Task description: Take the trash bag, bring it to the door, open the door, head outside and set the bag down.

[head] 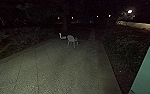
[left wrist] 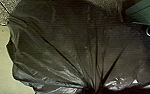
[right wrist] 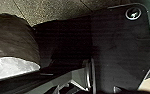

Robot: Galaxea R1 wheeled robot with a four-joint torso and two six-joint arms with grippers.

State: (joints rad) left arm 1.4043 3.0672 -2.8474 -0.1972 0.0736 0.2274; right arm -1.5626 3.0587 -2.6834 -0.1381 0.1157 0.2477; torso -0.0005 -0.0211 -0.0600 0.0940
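The bag hangs beside the green panel, its neck apparently clamped in the left tool; the right tool's state I cannot tell. Driving out well calls for a slow, straight line over the paving, the bag clear of the panel's edge.

A chair stands far off on the path. Plants lie left and right of it. A post is near right.

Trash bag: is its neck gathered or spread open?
Gathered: in the left wrist view, the dark bag's folds run together to one spot.
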